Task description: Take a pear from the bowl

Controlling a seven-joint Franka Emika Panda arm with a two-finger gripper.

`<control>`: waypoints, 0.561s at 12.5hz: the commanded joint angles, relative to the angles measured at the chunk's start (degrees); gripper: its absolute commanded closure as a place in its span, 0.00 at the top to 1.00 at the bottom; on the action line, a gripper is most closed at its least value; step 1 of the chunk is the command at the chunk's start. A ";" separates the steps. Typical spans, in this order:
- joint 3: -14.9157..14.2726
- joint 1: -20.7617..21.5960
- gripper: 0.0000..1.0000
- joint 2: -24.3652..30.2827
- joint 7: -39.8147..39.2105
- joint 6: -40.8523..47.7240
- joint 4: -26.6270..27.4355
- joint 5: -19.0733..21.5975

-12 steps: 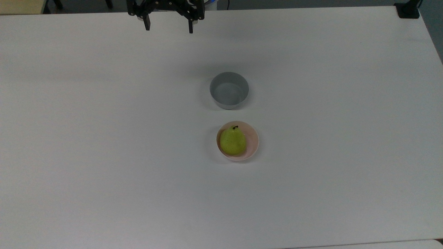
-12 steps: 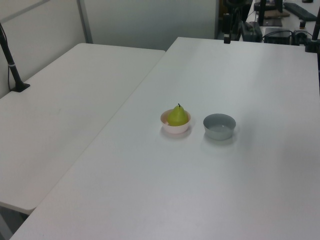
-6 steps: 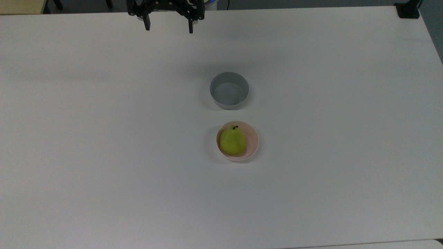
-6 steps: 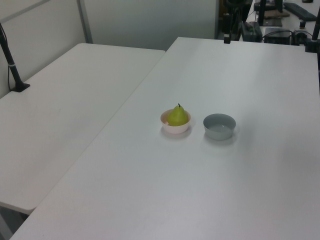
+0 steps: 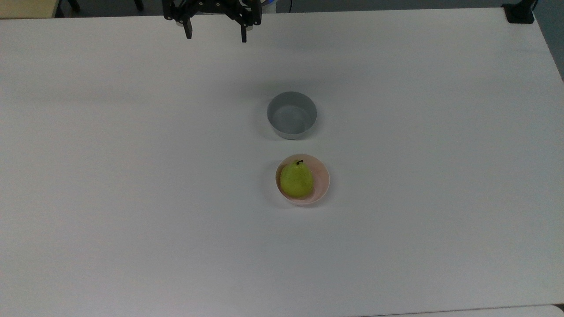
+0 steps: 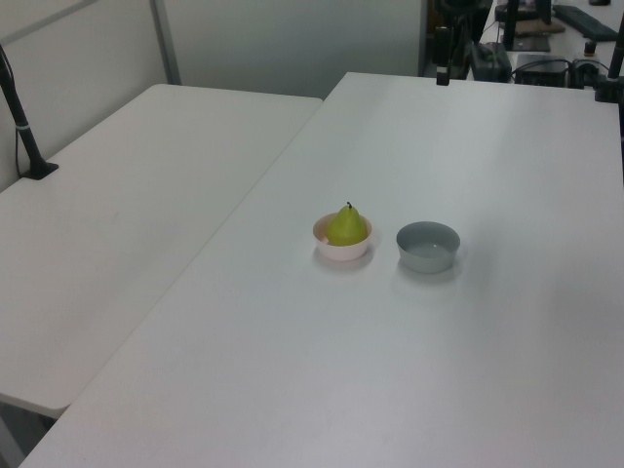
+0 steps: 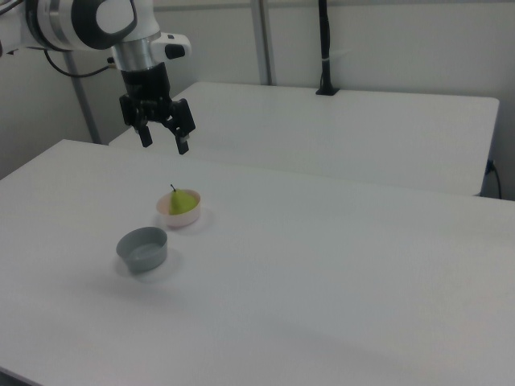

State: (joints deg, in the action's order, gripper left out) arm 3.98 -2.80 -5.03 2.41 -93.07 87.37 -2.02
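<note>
The small yellow-green speckled pear [image 5: 296,179] w/ a short dark stem sits upright inside the small round pale pink plastic-looking bowl [image 5: 322,178], leaning toward the top view's left side of it, stem pointing up the top view. In the left view the pear [image 6: 346,226] rises above the pink bowl's rim [image 6: 342,251].

Just beside the bowl, not touching, stands a grey straight-sided round bowl [image 5: 291,115], nothing visible in it. Both rest on a wide white table [image 5: 132,176]; a 2nd white table [image 6: 127,195] adjoins it in the left view.

The black 2-finger gripper [image 5: 216,34] on the white-and-grey arm hangs at the table's far edge in the top view, well apart from both bowls, fingers spread wide, holding nothing. In the right view the gripper [image 7: 163,138] hangs high above the tabletop.

Change vs 1.0 s ago and 0.5 s ago: practically none. Gripper sits at about the same spot, pear and bowls haven't shifted. Judgement: approach hasn't begun, task at its start; next move needs travel over the pink bowl, then descent around the pear.

No brands, labels or readable writing anywhere.
</note>
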 commanded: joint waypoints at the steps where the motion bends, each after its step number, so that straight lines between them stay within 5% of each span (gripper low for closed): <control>1: 0.06 0.69 1.00 1.43 -0.56 0.26 1.49 -0.09; 7: 0.15 4.11 1.00 -0.50 -1.00 -3.78 1.14 0.09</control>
State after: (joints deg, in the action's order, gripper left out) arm 4.56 -0.78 -5.14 2.40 -93.71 87.40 -2.02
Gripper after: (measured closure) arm 0.000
